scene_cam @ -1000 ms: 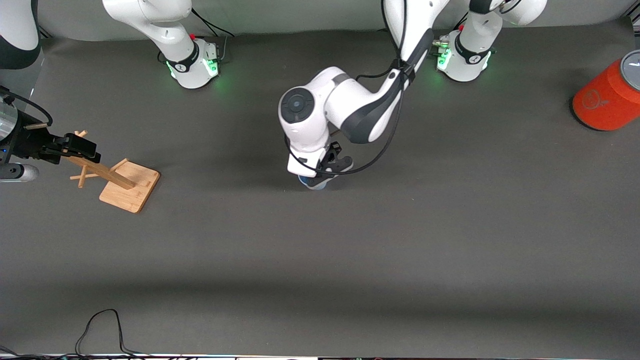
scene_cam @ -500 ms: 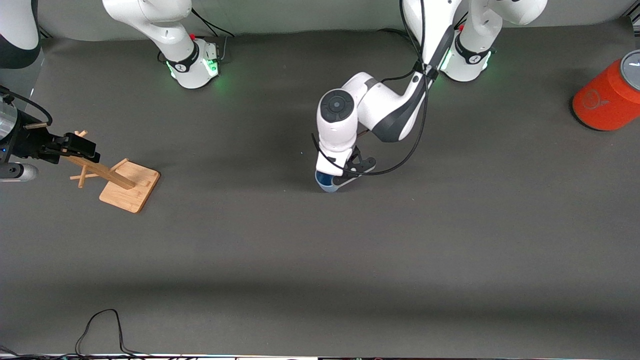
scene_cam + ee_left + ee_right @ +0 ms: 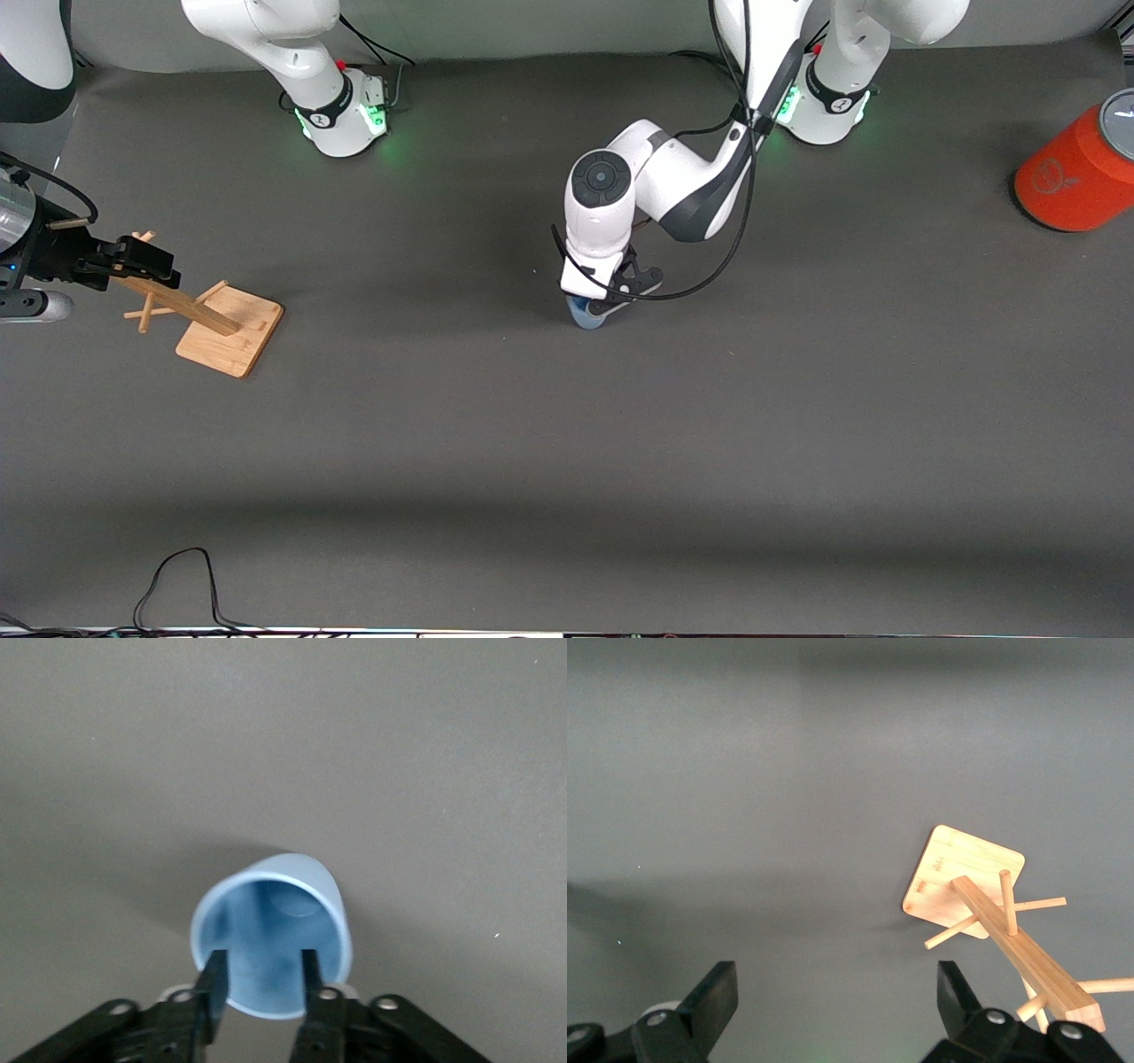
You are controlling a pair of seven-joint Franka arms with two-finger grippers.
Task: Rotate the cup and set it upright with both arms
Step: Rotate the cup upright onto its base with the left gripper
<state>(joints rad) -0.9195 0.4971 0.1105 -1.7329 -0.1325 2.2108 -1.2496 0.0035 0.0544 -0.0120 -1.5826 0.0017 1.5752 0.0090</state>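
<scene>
The pale-blue cup [image 3: 586, 316] is mouth up at the table's middle, under my left gripper [image 3: 611, 299]. In the left wrist view I look down into the cup [image 3: 275, 921] and see its inner bottom. My left gripper [image 3: 261, 976] is just above it. Its fingers are partly apart, and both tips show in front of the cup's mouth without pinching the wall. My right gripper [image 3: 140, 257] waits wide open and empty over the wooden rack at the right arm's end; it also shows in the right wrist view [image 3: 833, 1003].
A wooden peg rack [image 3: 226, 330] on a square base stands at the right arm's end and also shows in the right wrist view [image 3: 983, 904]. A large orange cylinder [image 3: 1076, 177] lies at the left arm's end. A black cable [image 3: 177, 576] loops at the front edge.
My left arm carried the cup toward the left arm's end of the table, then drew in slightly. The right arm has not moved.
</scene>
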